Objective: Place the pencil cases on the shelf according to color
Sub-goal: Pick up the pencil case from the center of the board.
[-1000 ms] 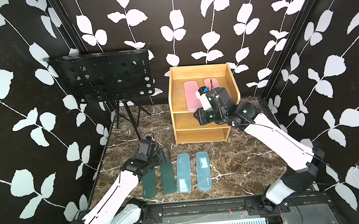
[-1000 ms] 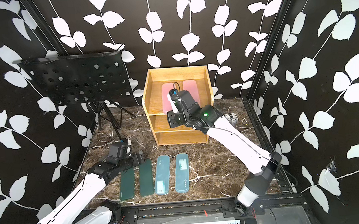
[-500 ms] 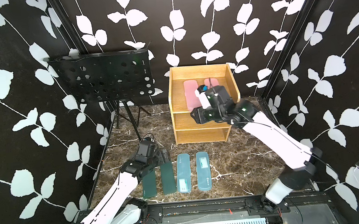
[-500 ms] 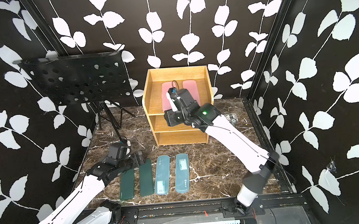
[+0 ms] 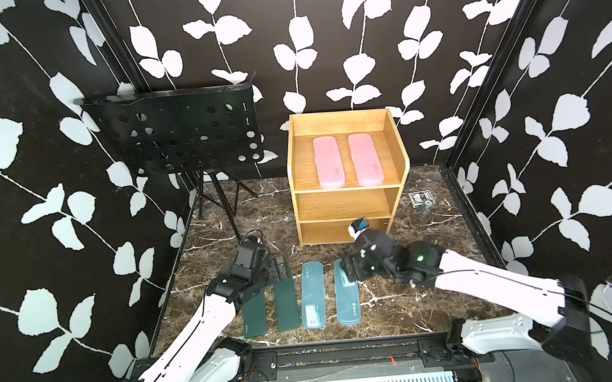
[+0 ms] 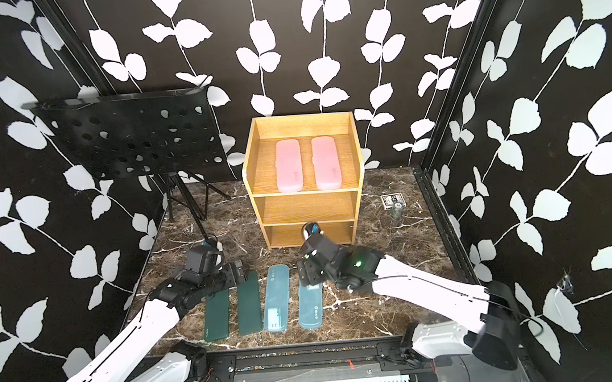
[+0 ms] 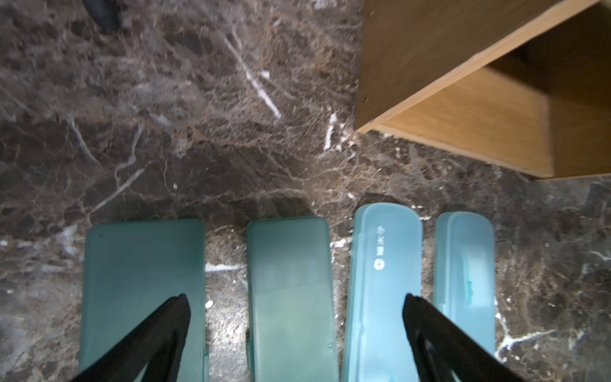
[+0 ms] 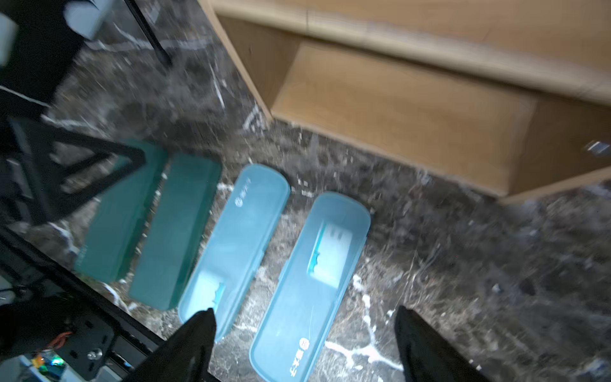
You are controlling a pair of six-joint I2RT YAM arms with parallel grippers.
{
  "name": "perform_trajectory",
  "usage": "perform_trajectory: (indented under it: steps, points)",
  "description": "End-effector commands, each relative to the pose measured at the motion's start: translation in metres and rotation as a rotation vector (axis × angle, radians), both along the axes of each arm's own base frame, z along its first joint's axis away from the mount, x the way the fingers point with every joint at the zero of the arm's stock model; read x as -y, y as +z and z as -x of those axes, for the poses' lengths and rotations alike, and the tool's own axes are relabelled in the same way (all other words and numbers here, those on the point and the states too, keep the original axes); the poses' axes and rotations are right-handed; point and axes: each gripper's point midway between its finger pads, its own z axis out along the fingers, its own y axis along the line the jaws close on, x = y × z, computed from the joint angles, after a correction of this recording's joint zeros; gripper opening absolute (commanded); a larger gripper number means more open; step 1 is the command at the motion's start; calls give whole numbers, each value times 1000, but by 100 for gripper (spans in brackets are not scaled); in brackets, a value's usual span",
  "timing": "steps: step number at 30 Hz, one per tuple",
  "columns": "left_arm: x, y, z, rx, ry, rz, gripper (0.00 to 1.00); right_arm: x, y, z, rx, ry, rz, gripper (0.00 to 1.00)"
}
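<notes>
Two pink pencil cases point(image 5: 328, 161) point(image 5: 366, 158) lie side by side on the top tier of the wooden shelf point(image 5: 343, 203). Its two lower tiers hold nothing. In front of it, on the marble floor, lie two dark green cases point(image 5: 254, 317) point(image 5: 287, 307) and two light blue cases point(image 5: 313, 295) point(image 5: 347, 298) in a row. My left gripper point(image 7: 296, 314) hangs open above the far end of the inner green case point(image 7: 291, 291). My right gripper point(image 8: 304, 330) is open above the outer blue case point(image 8: 314, 271), holding nothing.
A black perforated music stand point(image 5: 178, 135) on a tripod stands left of the shelf. A small dark box point(image 5: 420, 199) lies on the floor to the shelf's right. A black rail point(image 5: 348, 350) runs along the front edge.
My right arm has come down from the shelf's top tier to the floor over the outer blue case, its jaws opening. The second pink case stays on the top tier. The left arm barely moved.
</notes>
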Motion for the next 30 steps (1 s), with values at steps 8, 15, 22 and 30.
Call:
perform_trajectory:
  steps: [8,15,22,30]
  points:
    - [-1,-23,1,-62,49,1,99,-9,-101,21,-137,-179,160,99]
    - [1,-19,-4,-50,55,9,99,-13,-144,40,-217,-182,285,99]
    - [5,-7,-6,-39,39,18,99,30,-138,47,-195,-248,342,99]
    - [0,-16,3,-70,4,-26,99,29,-129,68,-250,-156,198,99]
